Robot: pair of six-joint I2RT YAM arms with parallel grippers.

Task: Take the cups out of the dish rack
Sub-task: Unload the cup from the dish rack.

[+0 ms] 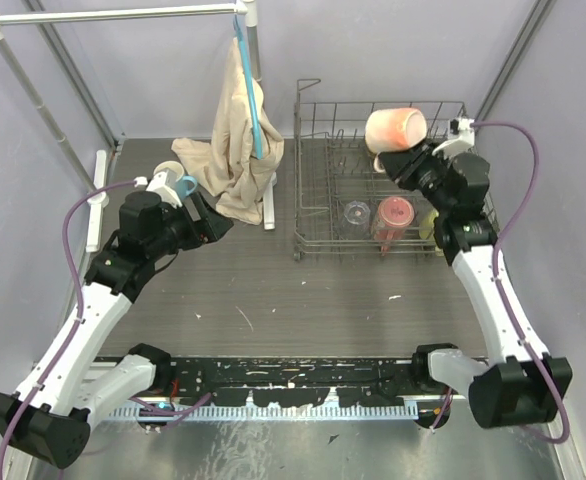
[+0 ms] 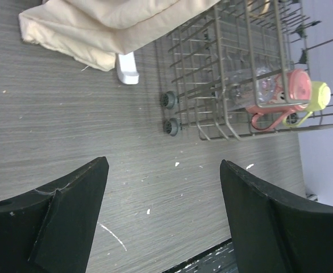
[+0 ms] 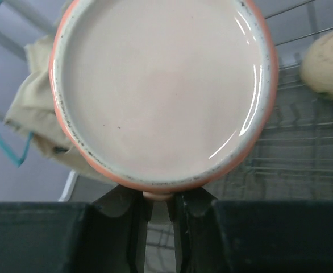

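Note:
My right gripper (image 1: 405, 155) is shut on the handle of a salmon pink mug (image 1: 395, 128) and holds it above the back right of the grey wire dish rack (image 1: 313, 200). In the right wrist view the mug's pale underside (image 3: 161, 85) fills the frame, its handle pinched between my fingers (image 3: 135, 216). Down in the rack lie a clear glass (image 1: 356, 213), a pink mug with white figures (image 1: 393, 220) and a yellow-green mug (image 1: 428, 222); a cream mug (image 3: 328, 60) sits on the wires. My left gripper (image 2: 163, 187) hangs open over bare table, left of the rack (image 2: 212, 85).
A beige cloth (image 1: 238, 150) hangs from a rail and pools on the table just left of the rack. Beside my left wrist shows a pale mug with a blue handle (image 1: 180, 182). White stand feet (image 2: 127, 68) sit by the rack's corner. Purple walls close in on three sides.

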